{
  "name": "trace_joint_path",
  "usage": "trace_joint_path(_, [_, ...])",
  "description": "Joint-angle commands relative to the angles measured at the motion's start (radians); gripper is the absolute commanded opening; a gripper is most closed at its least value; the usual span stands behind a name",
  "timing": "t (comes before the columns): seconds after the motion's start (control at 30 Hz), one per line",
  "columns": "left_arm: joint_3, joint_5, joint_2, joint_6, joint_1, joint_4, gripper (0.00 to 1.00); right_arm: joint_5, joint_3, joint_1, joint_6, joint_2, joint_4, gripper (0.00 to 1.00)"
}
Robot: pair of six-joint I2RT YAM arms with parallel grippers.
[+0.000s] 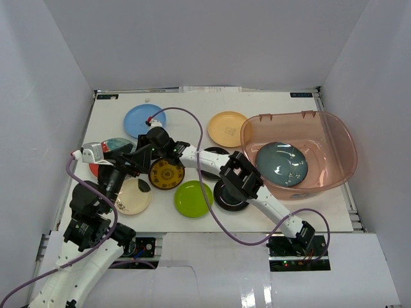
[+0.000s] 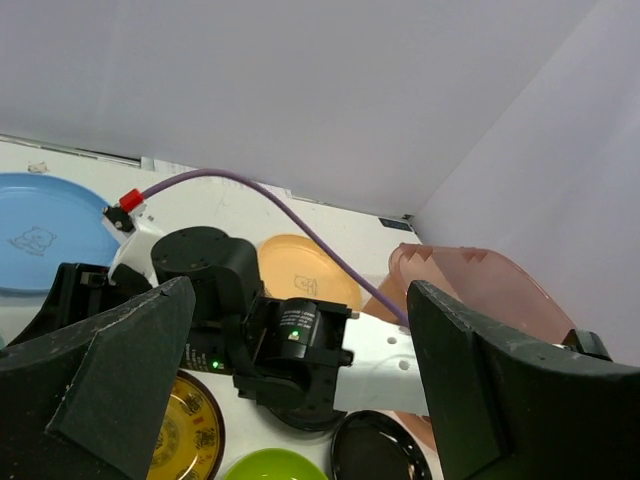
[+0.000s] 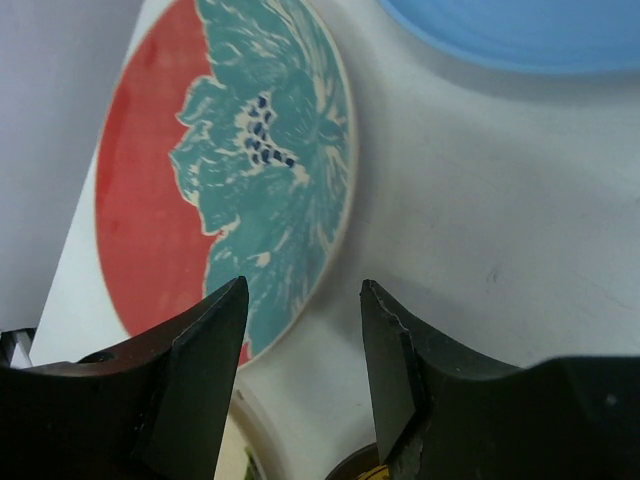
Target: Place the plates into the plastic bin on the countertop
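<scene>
Right gripper (image 3: 305, 300) jaws partly spread above the rim of the red-and-teal plate (image 3: 230, 170) by the desk (image 1: 186, 109) left edge; left gripper (image 2: 300, 290) jaws spread wide, empty; teal plate (image 1: 281, 163) lies in bin (image 1: 340, 160), right edge.

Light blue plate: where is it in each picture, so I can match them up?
Top external: light blue plate at the countertop's back left.
Left wrist: at the left edge, cut off.
Right wrist: only its rim, top right corner.
Shared landmark: the red-and-teal plate beside it, in top external and right wrist views only.
</scene>
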Motion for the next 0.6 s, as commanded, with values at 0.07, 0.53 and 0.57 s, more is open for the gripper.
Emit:
trace_joint_path(0.07, [-0.038,0.023,-0.025,-0.002,-0.005,0.049,0.98,-0.026,0.024,-0.003,0.122,0.054,0.043,0.55])
trace_joint_path(0.53, [-0.042,0.021,-0.057,0.001,-0.022,0.043,0.98,-0.109,0.083,-0.003,0.331,0.196,0.201,0.48])
trace_joint_path(0.57, [-0.044,0.021,-0.059,-0.001,-0.022,0.043,0.98,-0.109,0.087,-0.002,0.337,0.205,0.205,0.48])
